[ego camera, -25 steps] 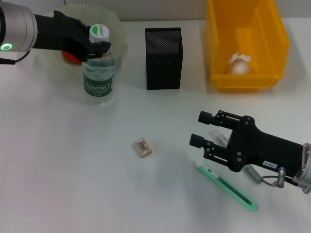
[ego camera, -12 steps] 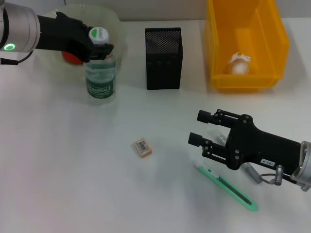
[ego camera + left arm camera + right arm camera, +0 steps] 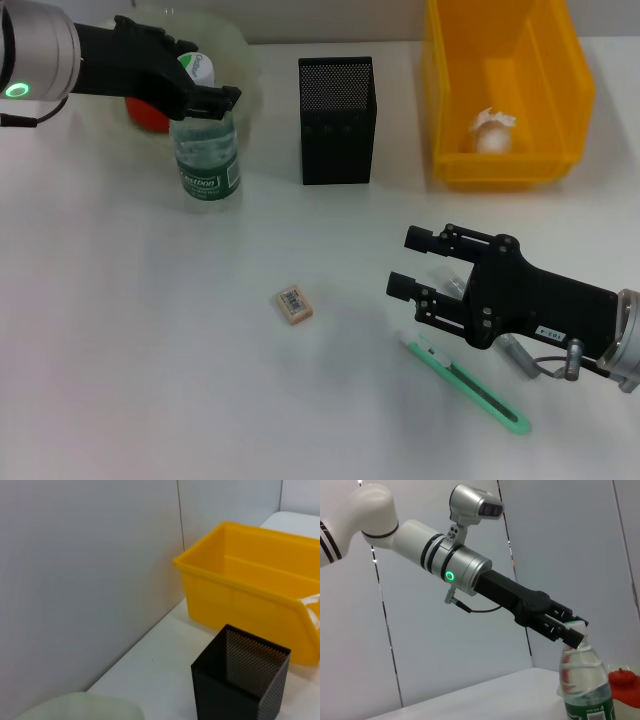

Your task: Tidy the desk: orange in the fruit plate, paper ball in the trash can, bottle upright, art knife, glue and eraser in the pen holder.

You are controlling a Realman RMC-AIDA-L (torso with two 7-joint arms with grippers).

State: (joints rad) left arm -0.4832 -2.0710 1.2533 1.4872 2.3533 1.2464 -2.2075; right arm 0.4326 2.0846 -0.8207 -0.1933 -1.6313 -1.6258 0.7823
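**Bottle upright under the left gripper, small items loose by the right**

Head view: left gripper [image 3: 205,92] opening around the neck of the one bottle [image 3: 206,152], standing upright, cap tipped a little. Directly behind that gripper, one fruit plate [image 3: 240,50] holding one orange [image 3: 146,113], mostly hidden by the arm. Off to the gripper's right, one pen holder [image 3: 337,120], black mesh, inside too dark to tell any contents. Farther right again, one trash can [image 3: 508,90] with one paper ball [image 3: 493,131] lying inside. Right gripper [image 3: 408,264] low over the table, fingers parted, nothing between them. One eraser [image 3: 294,304] on the table well out past the fingertips, toward the left arm's side. One art knife [image 3: 466,384] flat on the table just beside and under the right gripper's body, on the near side. One glue [image 3: 520,359] stick mostly covered by that gripper, only its grey end and a pale tip showing.

Left wrist view: no fingers in sight. Ahead, pen holder [image 3: 241,680] with trash can [image 3: 250,586] just behind it; a white scrap of paper ball [image 3: 312,605] at the bin's edge. Rim of the fruit plate [image 3: 82,707] close below.

Right wrist view: far off, left gripper [image 3: 568,628] opening around the top of the bottle [image 3: 583,682]; orange [image 3: 623,682] just behind the bottle.
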